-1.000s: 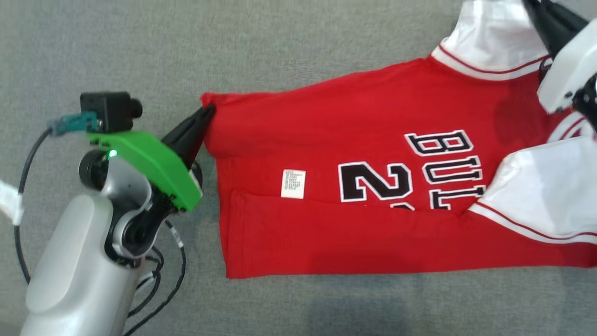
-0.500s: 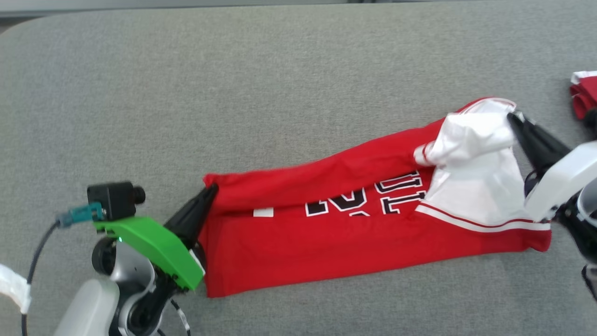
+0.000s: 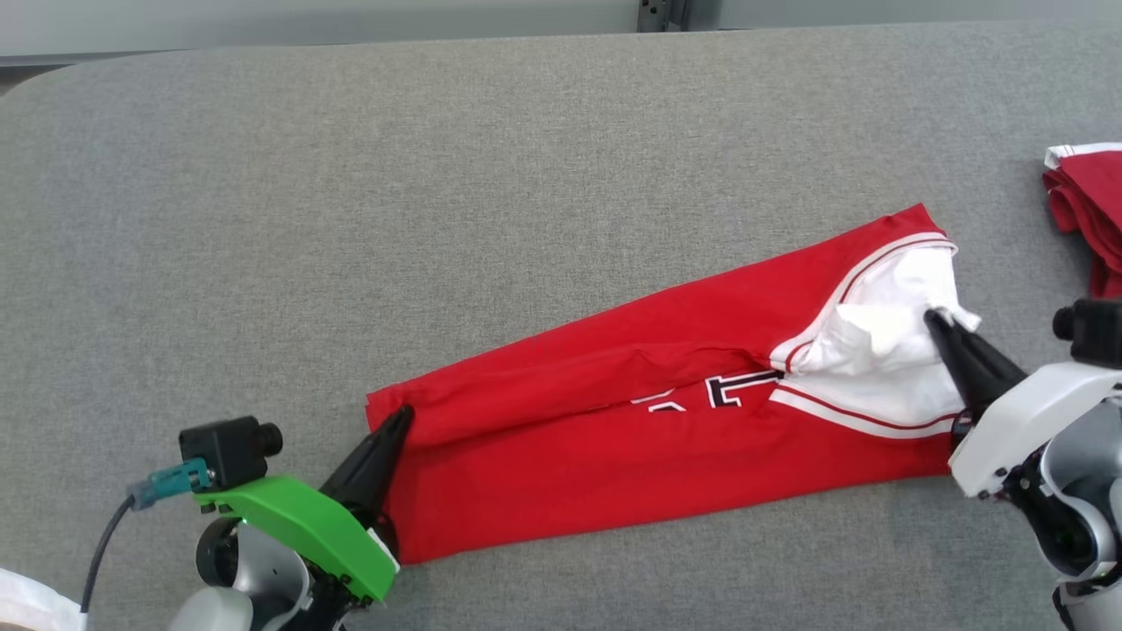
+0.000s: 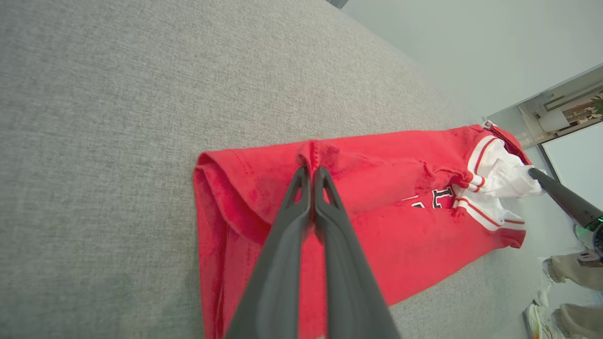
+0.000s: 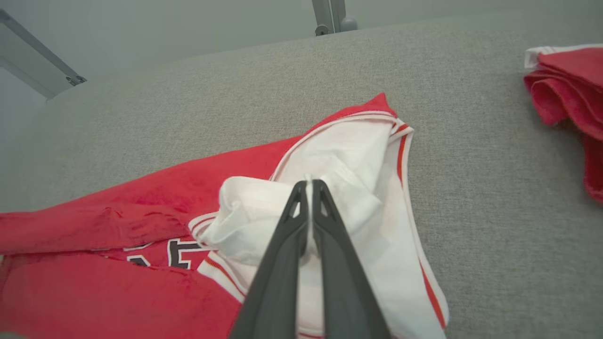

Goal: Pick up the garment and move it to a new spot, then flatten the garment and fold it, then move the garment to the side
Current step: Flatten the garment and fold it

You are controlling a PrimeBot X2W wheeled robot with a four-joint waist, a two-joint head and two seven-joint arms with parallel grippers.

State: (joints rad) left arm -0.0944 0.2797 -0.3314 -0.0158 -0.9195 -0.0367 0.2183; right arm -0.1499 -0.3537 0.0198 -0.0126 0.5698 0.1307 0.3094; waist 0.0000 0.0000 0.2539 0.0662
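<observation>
Red hem cloth is clenched between the shut fingers of the left claw (image 4: 311, 170), at the left end of the garment (image 3: 614, 456). The right claw (image 5: 308, 184) is clenched too, on a bunch of the white sleeve (image 3: 877, 350) at the garment's right end. Between the two claws the garment lies on the grey bench (image 3: 438, 175) as a long narrow band, slanting from near left to far right. Its far long edge is rolled over toward the near one, and a strip of black-and-white lettering shows in the gap. Another red garment (image 3: 1082, 210) sits at the far right of the bench, well apart.

The step in hand looks like the lengthwise fold. To do it well, both claws should travel together toward the near edge, with the cloth between them taut enough that the middle does not sag or crease. The right end sits farther away than the left, so it needs to come nearer for the edges to line up. The sleeve bunch is loose, so tuck it flat inside the fold. Let go only once the carried edge rests on the lower layer.
</observation>
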